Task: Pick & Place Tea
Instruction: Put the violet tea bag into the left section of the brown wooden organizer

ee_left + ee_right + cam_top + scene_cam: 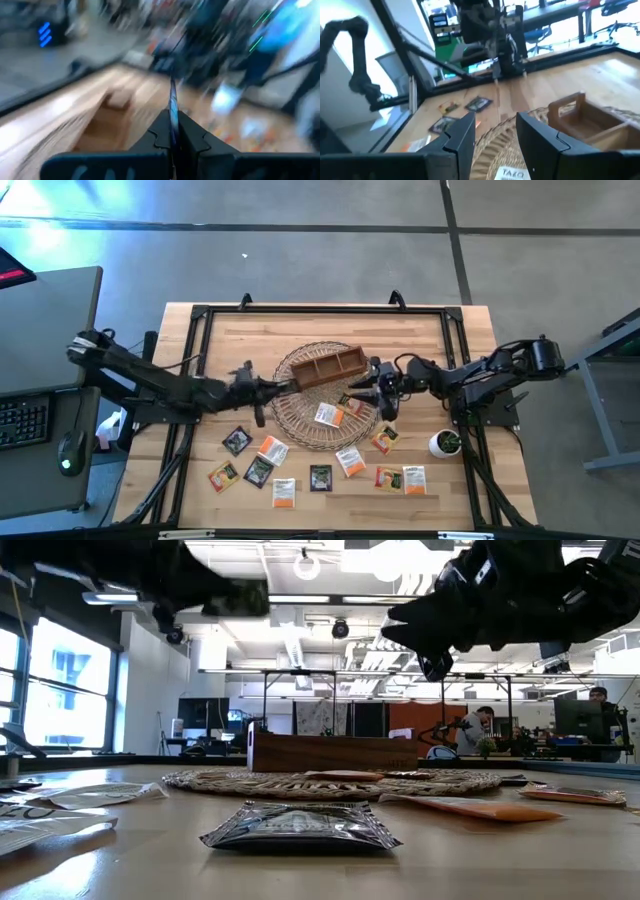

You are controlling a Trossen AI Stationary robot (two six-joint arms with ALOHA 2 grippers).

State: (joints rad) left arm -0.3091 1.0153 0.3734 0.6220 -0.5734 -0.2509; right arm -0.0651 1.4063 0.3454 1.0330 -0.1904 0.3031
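You've got the table [215, 340] w/ a black frame round its edge, and the wicker basket [300, 420] sits mid-table. Wooden tray [327, 366] rests on the basket's far part. Left gripper [287, 386] is up over the basket's left rim, just beside the tray's left end, fingers [195, 137] pressed together pinching a thin dark sachet [173, 107] edge-on. Right gripper [383, 406] hovers over the basket's right side, fingers [462, 132] spread, nothing between them. Two sachets lie in the basket, incl. a white one [328, 415]. Rest of the tea sachets [320, 477] are scattered on the table on the near side of the basket, well apart from the tray. Small white pot w/ a plant [445, 443] stands by the right arm's base, clear of both grippers.
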